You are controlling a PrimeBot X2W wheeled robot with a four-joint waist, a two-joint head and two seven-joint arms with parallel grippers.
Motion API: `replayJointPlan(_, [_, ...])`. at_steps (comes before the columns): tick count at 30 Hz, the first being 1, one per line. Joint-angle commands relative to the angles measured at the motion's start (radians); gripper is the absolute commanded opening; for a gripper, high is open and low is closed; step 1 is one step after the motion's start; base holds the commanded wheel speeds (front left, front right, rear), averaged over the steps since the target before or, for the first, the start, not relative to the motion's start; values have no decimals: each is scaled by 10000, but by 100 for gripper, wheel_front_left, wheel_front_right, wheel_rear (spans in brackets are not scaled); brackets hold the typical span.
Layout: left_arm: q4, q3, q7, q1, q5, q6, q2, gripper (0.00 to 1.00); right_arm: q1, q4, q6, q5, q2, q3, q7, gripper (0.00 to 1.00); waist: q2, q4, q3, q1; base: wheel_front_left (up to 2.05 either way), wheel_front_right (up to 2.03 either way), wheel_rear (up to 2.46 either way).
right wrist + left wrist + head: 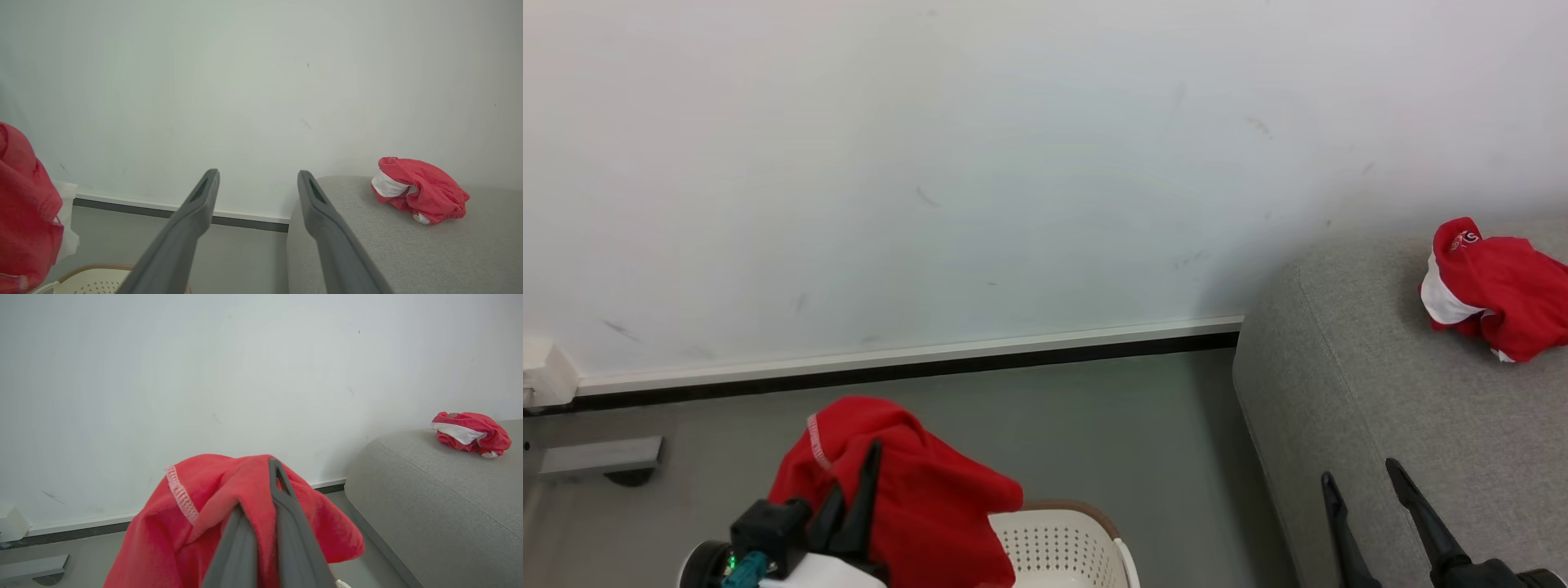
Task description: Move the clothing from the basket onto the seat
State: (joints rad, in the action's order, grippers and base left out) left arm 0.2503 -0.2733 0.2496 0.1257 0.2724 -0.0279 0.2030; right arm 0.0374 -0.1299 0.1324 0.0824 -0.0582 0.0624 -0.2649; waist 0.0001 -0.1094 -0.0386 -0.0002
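Observation:
A red garment (907,490) hangs over my left gripper (866,465), which is shut on it above the cream basket (1062,543) at the bottom of the head view. The left wrist view shows the same red cloth (229,506) draped around the closed fingers (286,506). A second red and white piece of clothing (1494,290) lies bunched on the grey seat (1356,392) at the right. My right gripper (1364,482) stands open over the seat's near part, holding nothing; its fingers (196,212) are spread wide in the right wrist view.
A white wall with a pale skirting board (907,355) runs behind the grey floor (1094,425). A grey bracket (600,457) and a white box (547,371) sit at the far left by the wall.

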Motion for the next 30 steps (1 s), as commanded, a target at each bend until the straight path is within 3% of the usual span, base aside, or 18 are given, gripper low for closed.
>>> replayJointPlan(1, [-110,39,79,-171,-16,14,107,0,34,-36,-33,-104,-58,86,10,100,-1,-10,-5,2,0,0,0])
replayJointPlan(11, [-623,-68,70,-462,-53,93,269,0,-294,0,-33,31,-306,1362,8,100,-1,-16,42,2,0,0,0])
replayJointPlan(25, [-1649,-1322,-885,216,-329,842,211,0,-2763,-39,-31,1350,-1932,6426,10,100,-1,-90,212,2,0,0,0])
replayJointPlan(30, [-1867,-2016,-1145,473,-490,1155,153,0,-3839,-332,-31,1871,-2453,7632,10,100,-1,-83,216,2,0,0,0])
